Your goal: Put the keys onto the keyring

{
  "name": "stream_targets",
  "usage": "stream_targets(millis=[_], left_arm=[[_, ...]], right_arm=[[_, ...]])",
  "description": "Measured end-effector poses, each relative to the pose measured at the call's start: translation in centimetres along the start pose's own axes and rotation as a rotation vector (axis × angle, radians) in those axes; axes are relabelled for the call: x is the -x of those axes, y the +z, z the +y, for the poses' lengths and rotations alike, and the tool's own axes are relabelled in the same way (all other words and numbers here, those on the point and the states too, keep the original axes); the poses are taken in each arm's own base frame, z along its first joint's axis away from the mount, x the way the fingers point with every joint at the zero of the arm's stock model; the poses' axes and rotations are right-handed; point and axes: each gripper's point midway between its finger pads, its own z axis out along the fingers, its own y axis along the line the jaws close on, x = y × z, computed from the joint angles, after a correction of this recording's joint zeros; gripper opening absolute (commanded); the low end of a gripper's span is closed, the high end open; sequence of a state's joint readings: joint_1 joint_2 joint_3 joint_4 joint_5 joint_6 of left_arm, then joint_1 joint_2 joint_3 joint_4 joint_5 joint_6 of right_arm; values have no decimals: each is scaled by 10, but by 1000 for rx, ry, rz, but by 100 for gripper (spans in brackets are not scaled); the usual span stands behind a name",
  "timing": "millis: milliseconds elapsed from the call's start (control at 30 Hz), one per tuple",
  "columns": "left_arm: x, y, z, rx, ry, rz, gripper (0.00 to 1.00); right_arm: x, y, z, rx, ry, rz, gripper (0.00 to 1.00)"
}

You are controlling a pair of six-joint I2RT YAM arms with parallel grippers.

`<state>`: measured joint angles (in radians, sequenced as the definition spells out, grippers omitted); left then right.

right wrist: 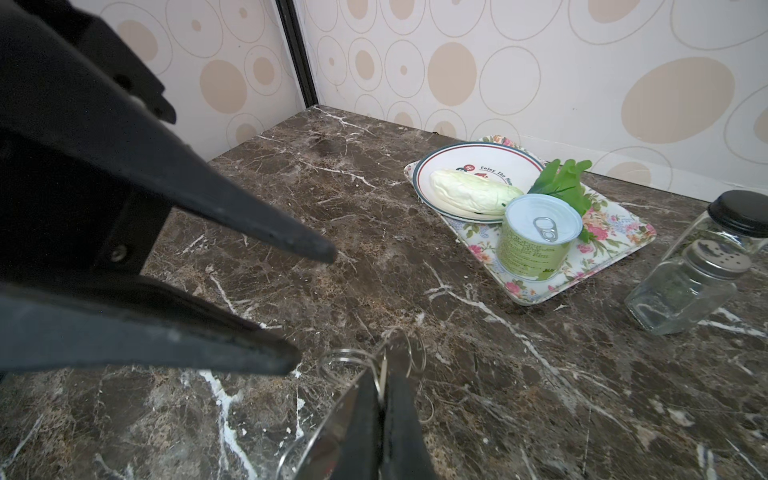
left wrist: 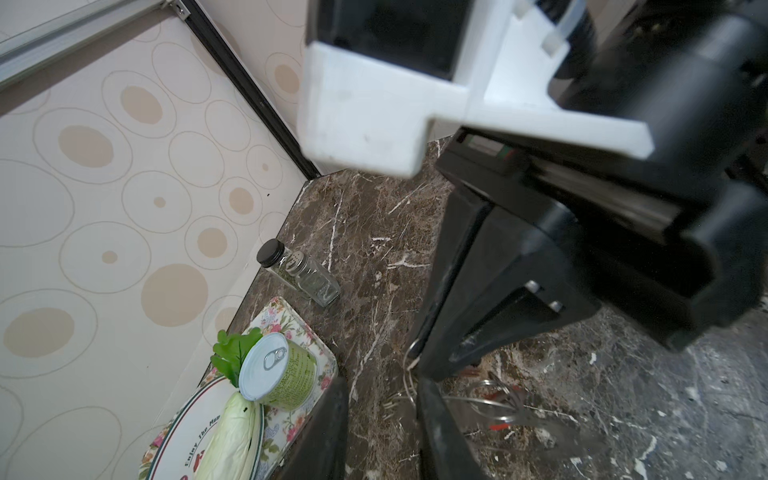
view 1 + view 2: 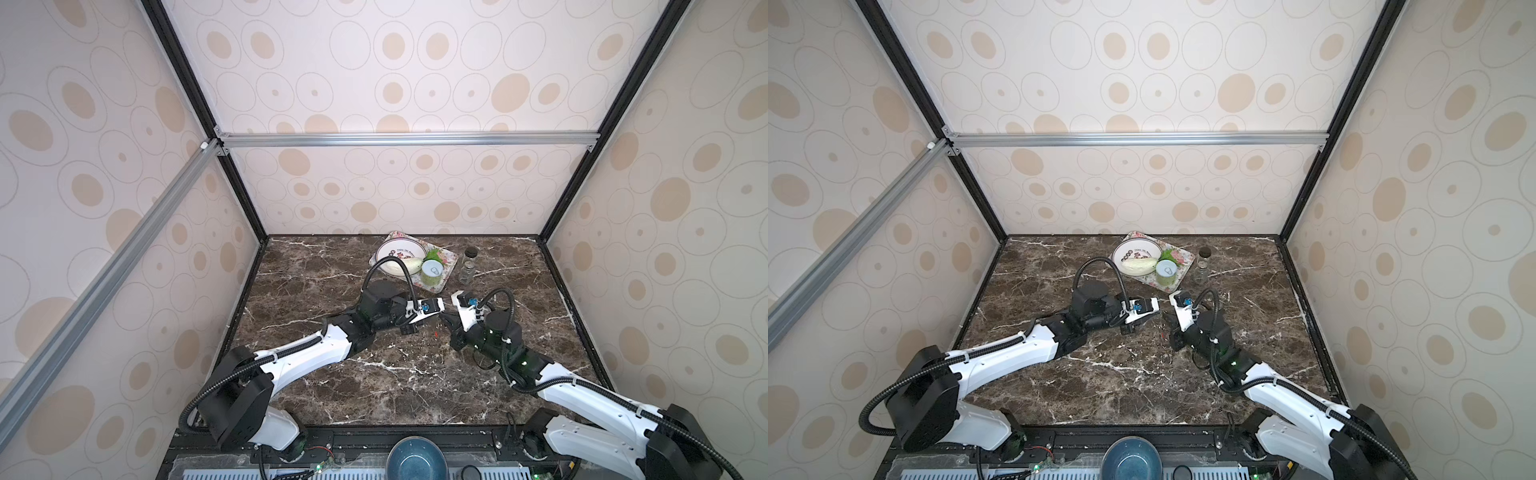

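- tightly pinched, the right gripper (image 1: 384, 374) had its two black fingers together on the keyring (image 1: 347, 353), a loose bunch of thin wire loops standing around its tips well above the table (image 3: 374, 374).
- the left gripper (image 1: 311, 307) stood partly open, its fingers clearly apart and nothing between them.
- its tips pointed at the right gripper from the left side. the keyring lay just beyond its nearer tip, close but not touching, so the left arm was the free one and the better placed to act.
- the bunch's long axis was hard to read. a larger loop seemed to run down beside the right fingers.
- of the keys (image 2: 500, 426), only red bits showed among more wire under the right gripper. whether they hung on a loop or lay loose could not be told, and the black-tagged key could not be made out.
- the likely step was the left gripper closing in on a key or a loop.
- well beyond, a flowered tray (image 1: 615, 245) held a can (image 1: 536, 245), with a glass shaker (image 1: 685, 291) beside it.
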<state>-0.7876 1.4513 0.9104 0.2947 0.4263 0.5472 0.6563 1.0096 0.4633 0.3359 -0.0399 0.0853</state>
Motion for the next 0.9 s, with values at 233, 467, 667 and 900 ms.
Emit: stream_targets(millis=[233, 467, 667, 900], left_arm=[[-4, 8, 1, -16, -13, 31, 24], [-7, 13, 1, -27, -18, 42, 25], [-5, 14, 4, -22, -17, 43, 25], [-7, 14, 4, -21, -20, 54, 27]], right_arm=[[1, 0, 1, -4, -10, -3, 0], [0, -2, 0, -15, -27, 3, 0], [6, -5, -1, -20, -27, -19, 0], [5, -5, -1, -21, -27, -17, 0]])
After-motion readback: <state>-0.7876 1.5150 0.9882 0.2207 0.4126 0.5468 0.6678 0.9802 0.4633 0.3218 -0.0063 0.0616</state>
